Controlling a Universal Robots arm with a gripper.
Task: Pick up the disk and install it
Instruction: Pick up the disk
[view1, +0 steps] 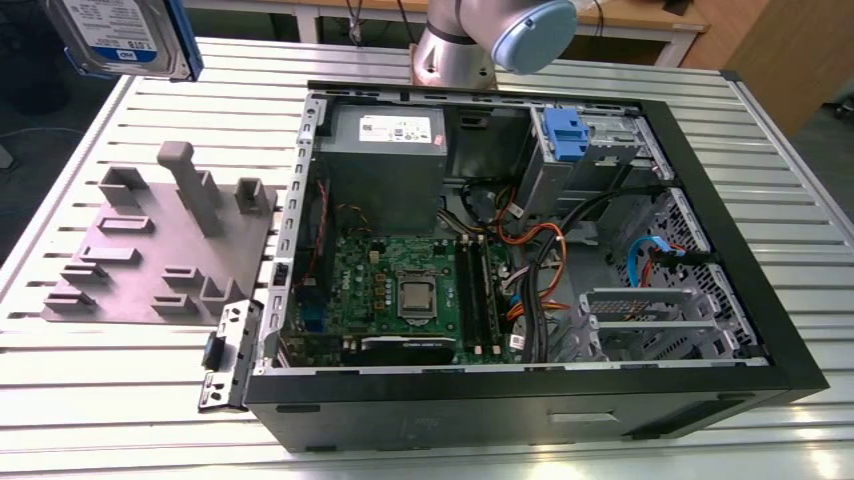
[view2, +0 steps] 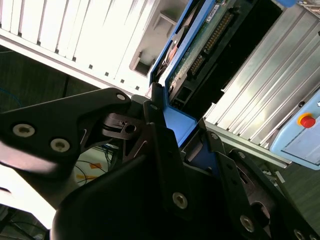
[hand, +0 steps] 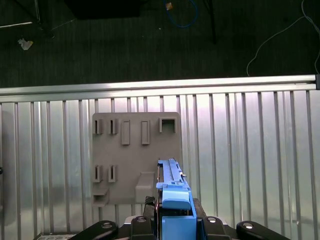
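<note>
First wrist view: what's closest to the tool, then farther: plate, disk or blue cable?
1. The disk, held in the tool.
2. The plate, on the table under it.
3. The blue cable, on the floor past the table.

Slatted aluminium table (view1: 134, 400) fills most of the exterior view, w/ bright light on its slats. In the first wrist view, dark carpet floor (hand: 150, 45) lies beyond the table edge, w/ a blue cable (hand: 182, 17) on it. Wooden furniture (view1: 787, 60) at upper right of the exterior view.
</note>
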